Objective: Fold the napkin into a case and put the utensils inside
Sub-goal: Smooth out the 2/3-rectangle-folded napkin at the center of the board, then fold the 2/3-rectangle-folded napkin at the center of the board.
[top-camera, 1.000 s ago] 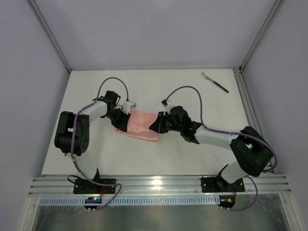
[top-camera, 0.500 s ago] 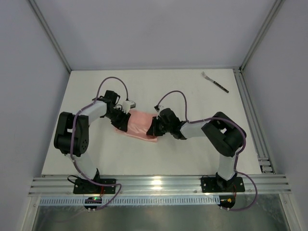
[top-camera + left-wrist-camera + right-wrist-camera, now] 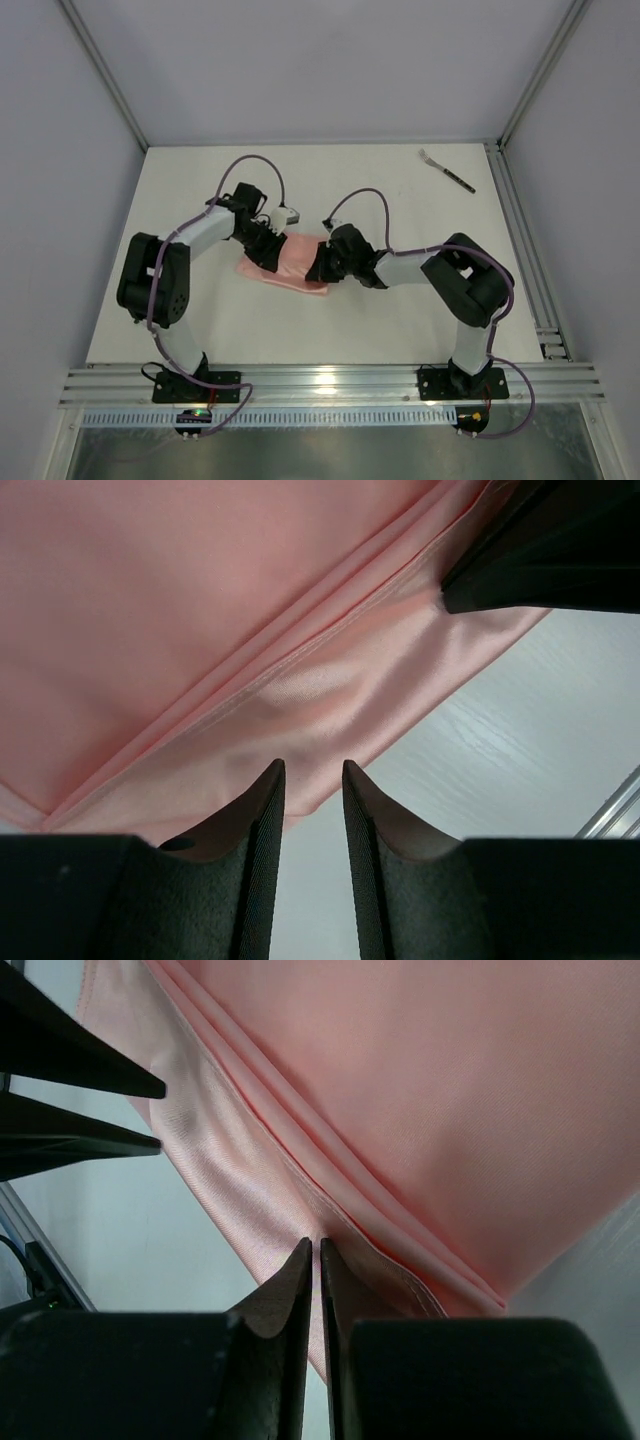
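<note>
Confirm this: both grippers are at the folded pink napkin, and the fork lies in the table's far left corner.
One slip: the fork lies in the table's far right corner, as the top view shows. The left gripper and right gripper are indeed at the folded pink napkin.

The napkin (image 3: 293, 263) is a thin, plain salmon-pink cloth with a slight sheen. It lies flat on the worktop (image 3: 380, 320), folded into an oblong, layered packet near the centre, its long axis running left to right and dipping slightly toward the near right. Both ends are partly covered in the top view. In the wrist views, the napkin (image 3: 180, 600) (image 3: 460, 1100) shows stacked hemmed edges running diagonally, with a smooth upper layer overlapping a shinier lower flap.

The fork (image 3: 447, 170) lies flat near the far right corner, well apart from the napkin. Its silvery prongs point far-left and its dark slim handle near-right.
</note>
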Available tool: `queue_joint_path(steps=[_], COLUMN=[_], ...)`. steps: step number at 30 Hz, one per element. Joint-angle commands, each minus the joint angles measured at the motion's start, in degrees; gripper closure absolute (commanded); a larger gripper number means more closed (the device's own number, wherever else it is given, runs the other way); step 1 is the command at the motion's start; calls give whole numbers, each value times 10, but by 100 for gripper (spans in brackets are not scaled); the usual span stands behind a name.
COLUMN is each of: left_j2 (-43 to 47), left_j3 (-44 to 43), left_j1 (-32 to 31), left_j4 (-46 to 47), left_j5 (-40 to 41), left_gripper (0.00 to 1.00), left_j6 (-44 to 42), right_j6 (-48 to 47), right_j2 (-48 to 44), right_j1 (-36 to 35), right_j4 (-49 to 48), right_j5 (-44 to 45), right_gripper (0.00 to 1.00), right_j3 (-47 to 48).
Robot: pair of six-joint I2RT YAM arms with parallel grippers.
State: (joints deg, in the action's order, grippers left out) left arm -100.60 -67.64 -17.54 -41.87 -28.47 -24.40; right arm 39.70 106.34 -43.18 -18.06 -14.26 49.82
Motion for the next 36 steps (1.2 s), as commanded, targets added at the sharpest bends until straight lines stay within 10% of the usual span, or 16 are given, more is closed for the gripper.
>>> queue_joint_path(steps=[1,11,36], left_j2=[-40,-53,-50], left_j3=[9,20,23], left_j1=[-4,-6,-7], left_j4=[21,49,53], left_j5=[43,61,61], left_gripper=[69,69,70], left_j6=[7,0,-9], right_j6=[-16,-46,-44], right_j2=[-41,-160,79], right_j1=[-2,78,169], right_j4=[53,150,113], right_j5=[3,34,-71], right_gripper=[89,43,38], right_j3=[33,27,99])
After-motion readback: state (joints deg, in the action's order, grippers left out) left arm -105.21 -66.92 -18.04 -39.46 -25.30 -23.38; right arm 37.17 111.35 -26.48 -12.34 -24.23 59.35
